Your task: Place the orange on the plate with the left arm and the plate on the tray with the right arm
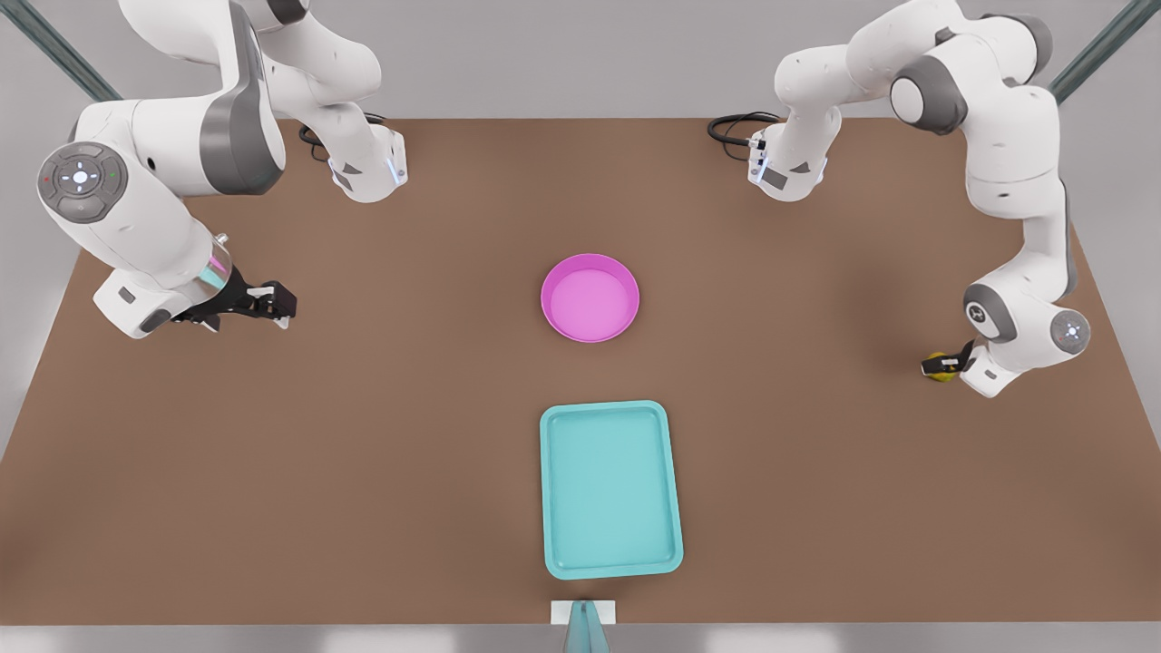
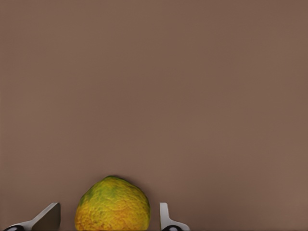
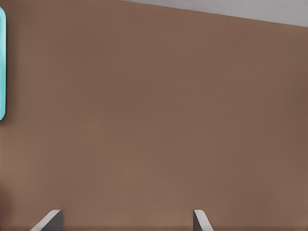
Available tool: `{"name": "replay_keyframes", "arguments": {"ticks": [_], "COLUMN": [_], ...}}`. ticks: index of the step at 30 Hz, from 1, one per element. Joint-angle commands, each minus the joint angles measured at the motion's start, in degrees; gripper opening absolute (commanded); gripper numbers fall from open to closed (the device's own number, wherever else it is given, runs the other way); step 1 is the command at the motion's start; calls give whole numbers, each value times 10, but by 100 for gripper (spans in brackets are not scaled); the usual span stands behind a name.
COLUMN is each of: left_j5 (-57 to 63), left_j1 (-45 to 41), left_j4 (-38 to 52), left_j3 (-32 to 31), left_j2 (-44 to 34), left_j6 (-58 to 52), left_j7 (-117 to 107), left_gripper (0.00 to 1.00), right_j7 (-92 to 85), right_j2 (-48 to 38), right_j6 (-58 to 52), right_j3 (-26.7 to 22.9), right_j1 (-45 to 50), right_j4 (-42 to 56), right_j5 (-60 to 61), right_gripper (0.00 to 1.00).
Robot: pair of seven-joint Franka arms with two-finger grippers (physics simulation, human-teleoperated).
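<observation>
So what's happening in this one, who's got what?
The left pincer, at the front view's right, is down around the orange on the table, fingers open on either side, not yet closed on it. The right pincer, at the front view's left, waits open above bare table. The plate sits empty mid-table, and the tray lies empty nearby, apart from it.

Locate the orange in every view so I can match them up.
Front view: orange at the front view's right, on the table, at the left pincer.
Left wrist view: orange between the open pincer's fingers.
Right wrist view: not in it.
Shared landmark: the brown table.
</observation>
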Motion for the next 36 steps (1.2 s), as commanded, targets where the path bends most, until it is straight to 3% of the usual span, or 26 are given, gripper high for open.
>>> {"name": "replay_keyframes", "arguments": {"ticks": [1, 8, 12, 17, 19, 21, 23, 26, 29, 32, 36], "left_j5": [-2, -10, -13, -13, -12, -12, -13, -28, -28, -30, -25], "left_j1": [0, -1, -2, -7, -47, -144, -223, -458, -497, -553, -563], "left_j4": [1, 0, 2, 1, 3, 5, 84, 166, 228, 236, 238], "left_j3": [-1, -1, -1, 0, 0, -1, -19, -33, -163, -177, -191], "left_j2": [4, 18, 21, 1, -44, -80, -81, -46, -15, -4, 45], "left_j6": [18, 18, 18, -37, -107, -163, -238, -270, -274, -309, -328], "left_j7": [70, 69, 69, 57, 21, -87, -141, -418, -632, -716, -717], "left_gripper": [100, 100, 66, 65, 65, 65, 65, 65, 65, 65, 65], "right_j7": [-2, -2, -2, -2, -2, -2, -2, -2, -2, -2, 5], "right_j2": [-1, -1, -1, -1, -1, -1, -1, -1, 10, 14, 47], "right_j6": [0, 0, 0, 0, 0, -1, -2, -13, -18, -26, -67], "right_j3": [0, 0, 0, 0, 0, 0, 0, 0, 0, 8, 28], "right_j1": [0, -1, -1, -1, -1, -2, -2, -5, 0, 9, 35], "right_j4": [0, 0, 0, 0, 0, 0, 0, -2, 1, 2, -48], "right_j5": [0, 0, 0, 0, 0, 0, 0, 0, 5, 4, 24], "right_gripper": [100, 100, 100, 100, 100, 100, 100, 100, 100, 100, 100]}}
